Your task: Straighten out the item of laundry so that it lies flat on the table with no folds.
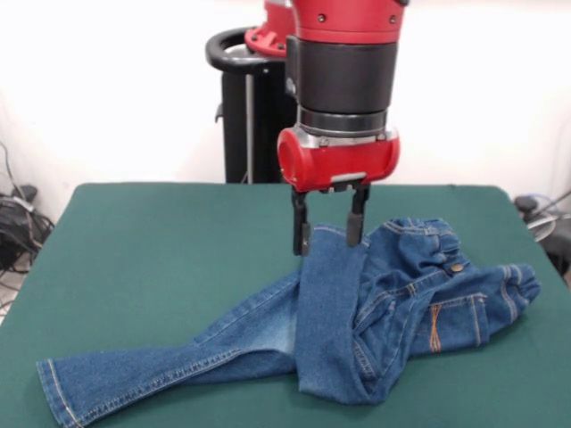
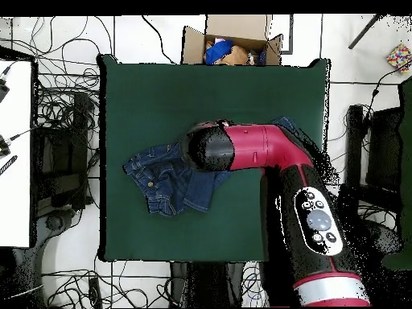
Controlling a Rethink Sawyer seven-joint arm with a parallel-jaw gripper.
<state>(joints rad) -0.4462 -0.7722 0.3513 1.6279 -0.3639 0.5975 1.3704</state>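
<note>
The blue denim jeans [image 1: 393, 294] lie crumpled on the dark green table [image 1: 161, 259], right of centre in the front view. One leg [image 1: 161, 361] stretches flat to the near left corner. The other leg [image 1: 328, 312] is folded across the first leg's upper part, its hem up between my fingers. My gripper [image 1: 328, 227] hangs straight down over that hem, fingers [image 1: 302, 230] apart on either side of it. The gathered waistband [image 1: 428, 234] lies to the right. In the overhead view my arm [image 2: 241, 153] covers the gripper and part of the jeans [image 2: 169, 185].
The black pedestal [image 1: 245, 107] stands behind the table's far edge. In the overhead view a cardboard box [image 2: 233, 44] with toys sits beyond one table edge, and cables [image 2: 56, 105] lie on the floor around the table [image 2: 145, 96].
</note>
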